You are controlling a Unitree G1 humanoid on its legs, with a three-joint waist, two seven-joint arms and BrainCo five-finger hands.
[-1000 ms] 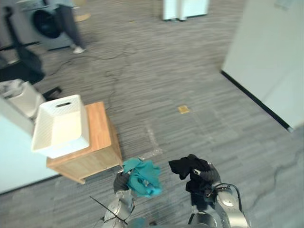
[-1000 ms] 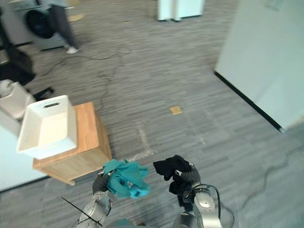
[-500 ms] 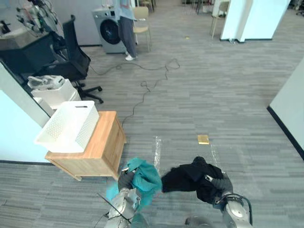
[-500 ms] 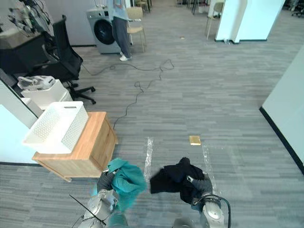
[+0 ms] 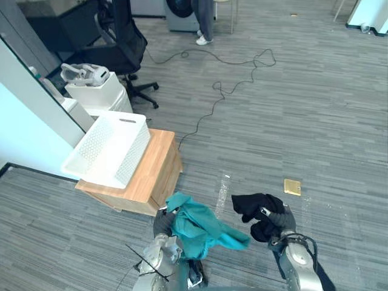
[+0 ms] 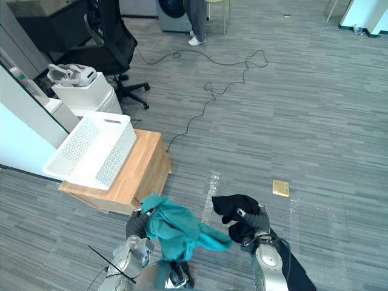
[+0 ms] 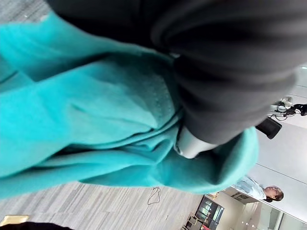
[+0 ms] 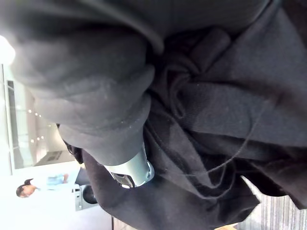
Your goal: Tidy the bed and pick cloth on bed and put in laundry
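Obs.: we see the left hand (image 5: 162,223) clenched on the teal cloth (image 5: 200,229). In the left wrist view the fabric is bunched against the palm and folds over a finger (image 7: 189,143). A loose tail of it hangs out toward the robot's right, clear of the floor (image 5: 315,121).

The right hand (image 5: 277,219) is closed on the black cloth (image 5: 251,205). In the right wrist view it is wadded tight round a finger (image 8: 129,170), with a long tail left trailing.

Both cloths are held in front of the robot, near each other but apart. The basket (image 5: 134,156) sits on the wooden stand (image 5: 156,163), ahead and to the left, nearer the teal cloth.

Handling, our judgement: both pieces are light, limp and not fragile. They give no stiffness to push against and will drape and swing as the arms travel. The teal tail could catch the basket rim or end up hanging outside it. We would rather grip at the bunched middle, as now, than at an edge.

On release, soft fabric may cling to the fingers, so we would open the hand well above the basket's inside.
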